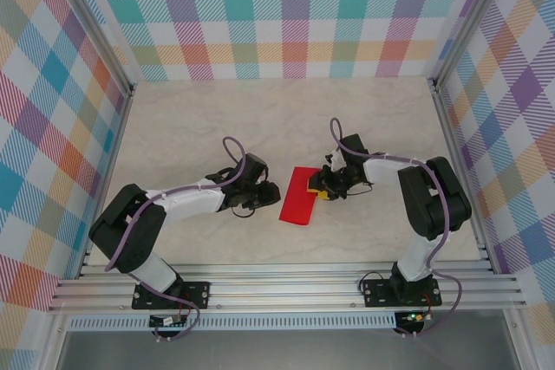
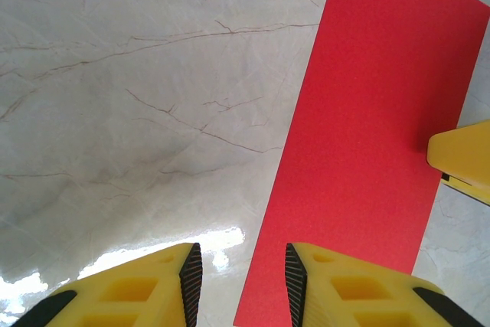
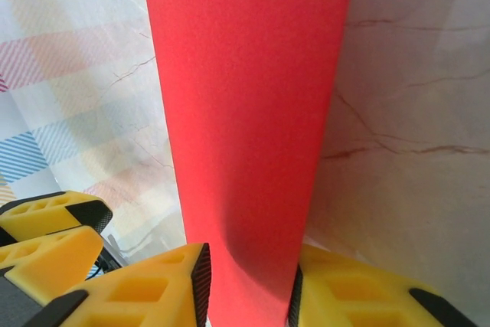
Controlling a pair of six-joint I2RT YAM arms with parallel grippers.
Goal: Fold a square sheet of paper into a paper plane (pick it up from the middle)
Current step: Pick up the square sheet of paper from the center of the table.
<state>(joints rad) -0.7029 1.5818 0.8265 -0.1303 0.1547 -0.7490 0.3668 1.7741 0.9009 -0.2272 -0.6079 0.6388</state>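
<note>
The red paper [image 1: 297, 195] lies flat on the marble table as a long narrow rectangle, not a dart shape. My left gripper [image 1: 265, 193] sits low at its left side. In the left wrist view the left gripper [image 2: 237, 277] is open, its gap over the long left edge of the paper [image 2: 375, 135], gripping nothing. My right gripper [image 1: 319, 185] is at the paper's right edge near the far end. In the right wrist view the right gripper [image 3: 249, 296] has parted jaws, and the paper [image 3: 245, 97] runs under them and away from me, shadowed near the tips.
One yellow finger of the right gripper [image 2: 462, 155] rests at the paper's right edge in the left wrist view. The left gripper's fingers [image 3: 46, 227] show at the lower left of the right wrist view. Checked walls [image 1: 277, 15] and metal rails [image 1: 286, 288] enclose the tabletop.
</note>
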